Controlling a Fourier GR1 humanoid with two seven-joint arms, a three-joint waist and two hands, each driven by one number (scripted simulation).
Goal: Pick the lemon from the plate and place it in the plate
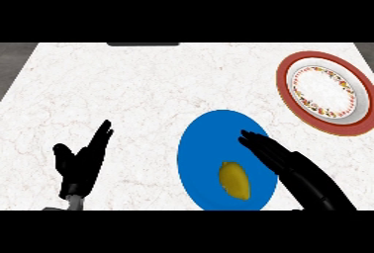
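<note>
Lemon (235, 180): lying on its side on the blue plate (201, 148), in the plate's near half, untouched

Blue plate: flat on the counter (110, 84) close to the near edge, right of centre

Patterned plate (324, 94): red rim, floral ring, bare white centre; by the counter's far right corner, well apart from the blue plate; judged the destination, since nothing lies in it

Right hand (274, 153): spread wide, fingers straight and pointing toward the far left, held over the blue plate's right rim just beside the lemon; holding nothing (thumb side facing the fruit, apparently lined up so the fingers can close round it)

Left hand (80, 160): open, fingers up, resting near the near-left edge, kept clear of both plates

Step in hand: approach to the grasp, lemon not yet lifted

Next move, as a judgement: lowering toward the lemon and curling round its short axis, because the smooth oval skin may roll or slip across the plate if nudged from one side only
</note>
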